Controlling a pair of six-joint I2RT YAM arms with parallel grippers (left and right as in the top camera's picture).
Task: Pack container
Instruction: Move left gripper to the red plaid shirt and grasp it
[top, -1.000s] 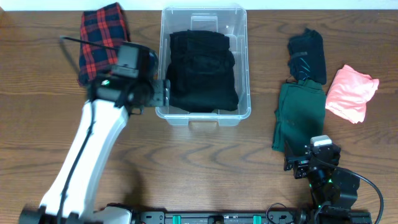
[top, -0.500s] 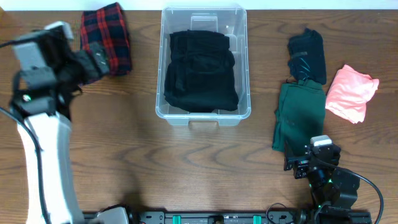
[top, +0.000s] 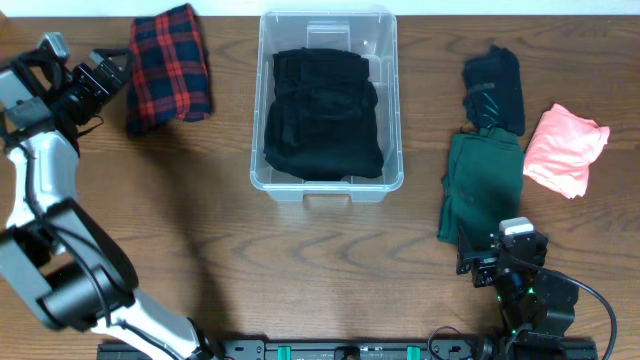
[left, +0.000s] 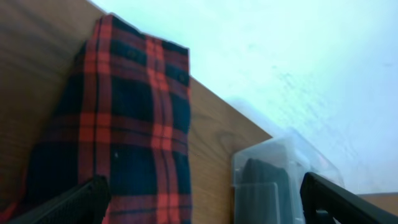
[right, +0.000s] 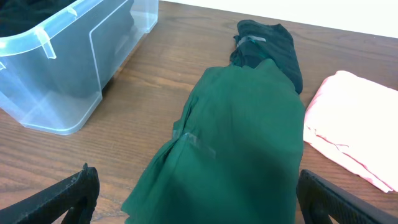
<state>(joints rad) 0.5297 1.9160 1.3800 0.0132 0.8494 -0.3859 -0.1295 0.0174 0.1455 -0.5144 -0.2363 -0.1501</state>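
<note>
The clear plastic container stands at the table's back middle with a black folded garment inside; it also shows in the left wrist view and the right wrist view. A red-and-navy plaid garment lies left of it, close in the left wrist view. My left gripper is open and empty just left of the plaid garment. My right gripper is open and empty at the near end of a green garment, seen close in the right wrist view.
A dark black garment lies behind the green one, and a pink folded garment lies at the far right. The table's back edge runs just behind the container and the plaid garment.
My left arm has swung from beside the container's left wall out to the far left, ending next to the plaid garment. The right arm has not moved.
</note>
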